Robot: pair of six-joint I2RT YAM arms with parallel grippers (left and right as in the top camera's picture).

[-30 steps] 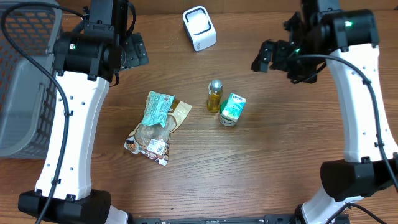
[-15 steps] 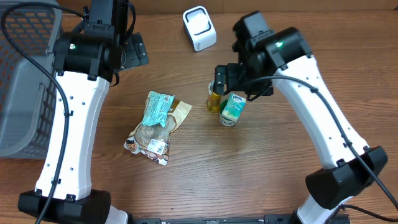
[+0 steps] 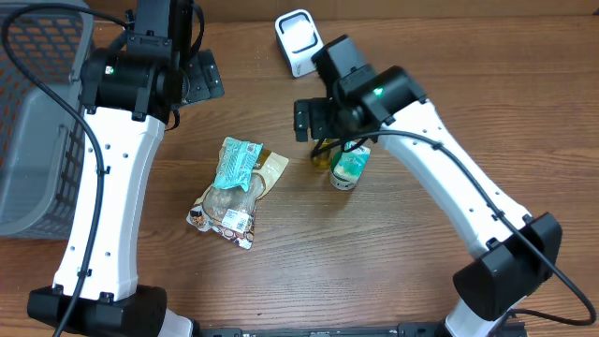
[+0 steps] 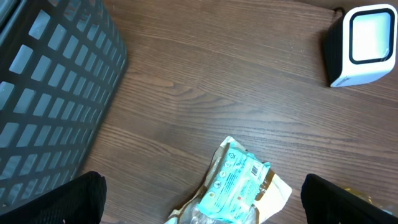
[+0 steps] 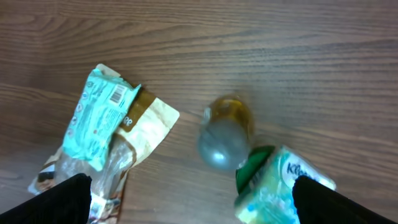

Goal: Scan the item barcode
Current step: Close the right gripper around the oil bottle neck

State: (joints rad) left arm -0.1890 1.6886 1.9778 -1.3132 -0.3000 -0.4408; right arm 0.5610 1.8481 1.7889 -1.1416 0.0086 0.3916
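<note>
Wood-grain table (image 3: 402, 271) carries everything we need. Nearest us lies the snack pouch (image 3: 234, 187), flat, with a separate teal packet on top, its barcode facing up. Further in stand the green tissue pack (image 3: 350, 167) and the small bottle (image 5: 225, 130) of yellow liquid, just beside each other and perhaps touching. Our right gripper (image 5: 193, 196) hovers above that pair with its fingers spread wide and nothing between them. We judge one of the two is the item to lift, though we cannot tell which. Beyond them, the white barcode scanner (image 3: 299, 42) sits at the far edge. Our left gripper (image 4: 202, 196) hangs at the far left, also spread wide and empty, near the grey basket (image 3: 33, 122).

The risk we see is crowding. Wide fingers descending around the bottle could clip the pack, or the reverse, and tip either one. The bottle is round and smooth-capped, so an off-centre pinch may let it slip or roll. Neither shows its barcode, so a grasp could cover it.
</note>
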